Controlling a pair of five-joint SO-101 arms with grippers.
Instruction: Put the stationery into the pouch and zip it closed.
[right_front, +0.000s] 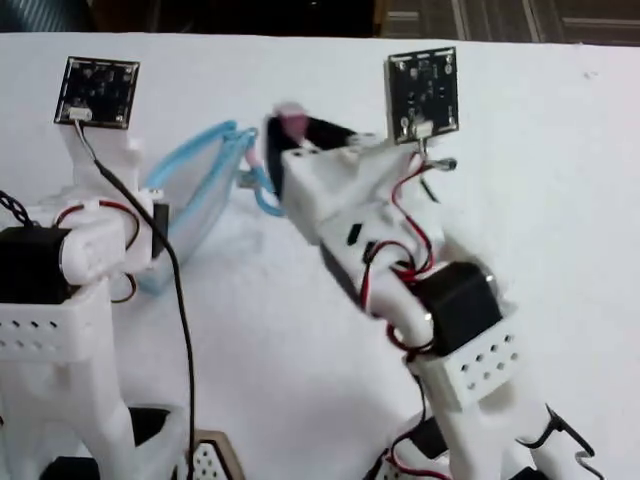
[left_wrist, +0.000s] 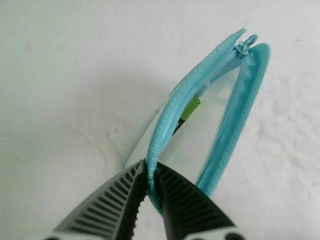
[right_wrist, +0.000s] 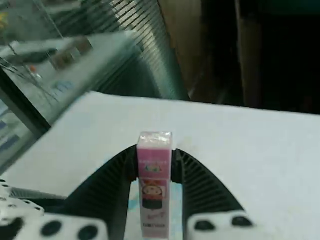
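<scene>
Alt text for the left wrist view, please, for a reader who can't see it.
The left tool grips one zipper edge of a light blue pouch, holding it open over a white table. A green-tipped pen lies inside; the zipper pull sits at the far end.

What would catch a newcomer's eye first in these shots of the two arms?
The light blue pouch lies unzipped on the white table, one zipper edge pinched by the left pincer, with a green-tipped pen already inside. Close to the pouch's open mouth, the right pincer grips a pink eraser.
</scene>
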